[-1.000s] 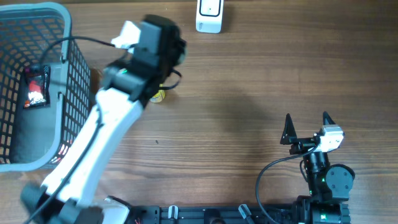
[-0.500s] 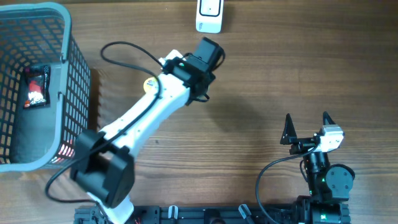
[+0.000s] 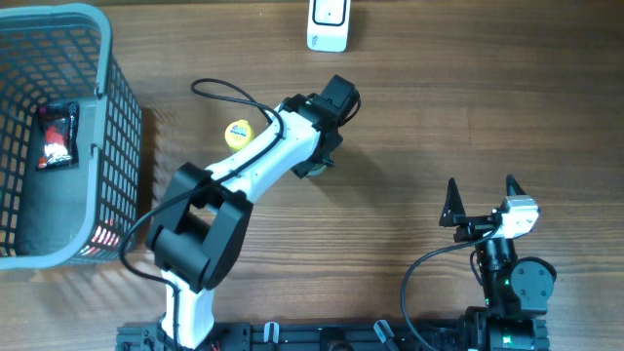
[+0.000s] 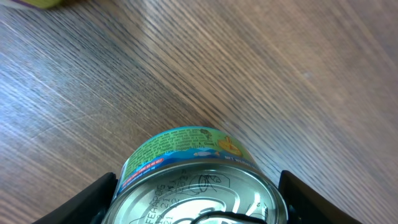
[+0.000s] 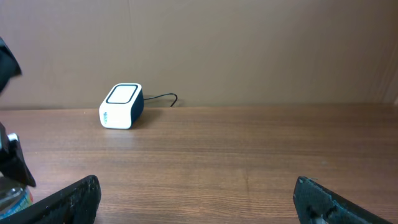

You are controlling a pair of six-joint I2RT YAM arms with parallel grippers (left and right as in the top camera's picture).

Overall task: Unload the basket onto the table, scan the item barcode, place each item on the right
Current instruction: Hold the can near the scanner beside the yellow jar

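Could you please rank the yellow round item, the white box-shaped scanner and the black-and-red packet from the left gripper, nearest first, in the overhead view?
From the left gripper, holding a teal-labelled tin can:
1. Yellow round item, on the table close by.
2. White box-shaped scanner, at the table's far edge.
3. Black-and-red packet, inside the grey mesh basket.

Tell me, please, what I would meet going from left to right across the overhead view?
Grey basket → small yellow round item → white scanner → right tool.
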